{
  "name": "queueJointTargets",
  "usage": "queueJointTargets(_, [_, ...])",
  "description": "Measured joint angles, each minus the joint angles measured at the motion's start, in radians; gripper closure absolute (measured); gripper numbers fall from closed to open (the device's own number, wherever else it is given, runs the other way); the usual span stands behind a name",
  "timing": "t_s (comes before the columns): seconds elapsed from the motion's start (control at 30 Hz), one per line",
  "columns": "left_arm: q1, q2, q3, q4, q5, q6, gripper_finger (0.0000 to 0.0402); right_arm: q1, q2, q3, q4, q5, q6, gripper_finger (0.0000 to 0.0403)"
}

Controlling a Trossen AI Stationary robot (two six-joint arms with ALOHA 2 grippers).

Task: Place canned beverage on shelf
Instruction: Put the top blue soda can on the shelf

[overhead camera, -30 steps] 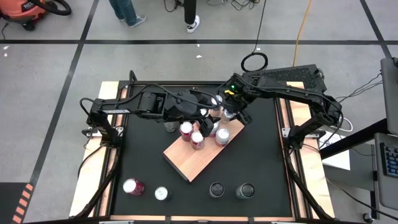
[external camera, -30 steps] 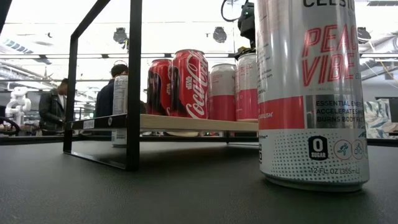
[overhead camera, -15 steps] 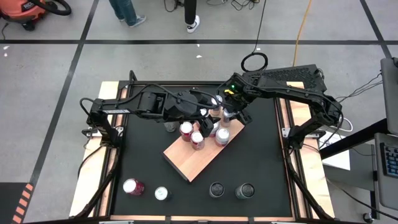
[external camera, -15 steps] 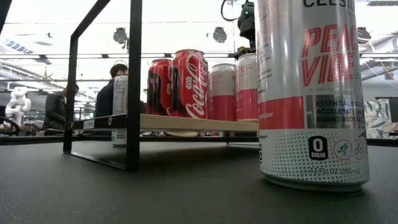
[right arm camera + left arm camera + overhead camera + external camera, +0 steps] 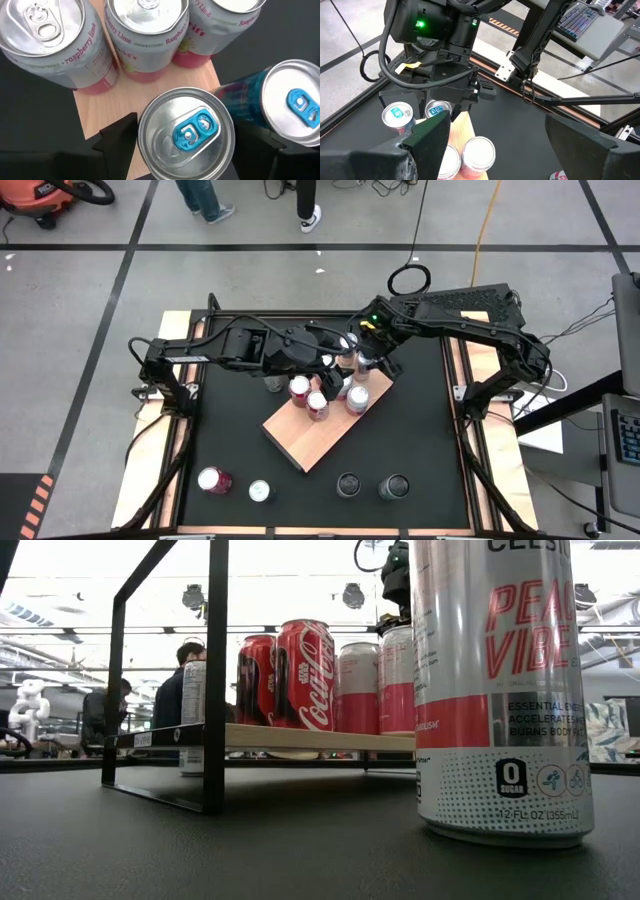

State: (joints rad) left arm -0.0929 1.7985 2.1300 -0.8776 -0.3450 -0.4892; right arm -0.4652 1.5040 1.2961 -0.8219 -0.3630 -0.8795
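The light-brown wooden shelf with a thin black edge (image 5: 318,428) sits diagonally mid-surface on the black tabletop surface (image 5: 420,430). Both arms meet over its far end. The right gripper (image 5: 185,167) hangs above a silver can with a blue pull-tab (image 5: 186,134) standing at the shelf's corner; its dark fingers (image 5: 117,137) are closed against either side of the can, gripping it (per the right wrist view). Beside that one, a teal-sided can with a blue tab (image 5: 295,102) stands on the board. Three pink-and-silver raspberry lime cans (image 5: 145,35) stand further along the shelf. The left gripper (image 5: 495,145) hovers nearby, fingers spread wide, holding nothing. Four more cans wait at the surface's near edge, incl. a tall white-and-pink can (image 5: 500,690).
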Motion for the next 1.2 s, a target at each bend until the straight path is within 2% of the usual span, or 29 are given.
queueJointTargets(0.6, [0.001,0.000,0.000,0.000,-0.005,0.000,0.0077,0.000,-0.008,0.000,0.027,0.049,0.008,0.0138])
queueJointTargets(1.03, [0.001,0.000,0.000,0.000,-0.005,-0.001,0.0077,0.000,-0.061,0.000,0.048,0.052,0.093,0.0083])
queueJointTargets(1.2, [0.001,0.000,0.000,0.000,-0.005,-0.001,0.0077,0.000,-0.126,0.000,0.031,0.047,0.165,0.0077])
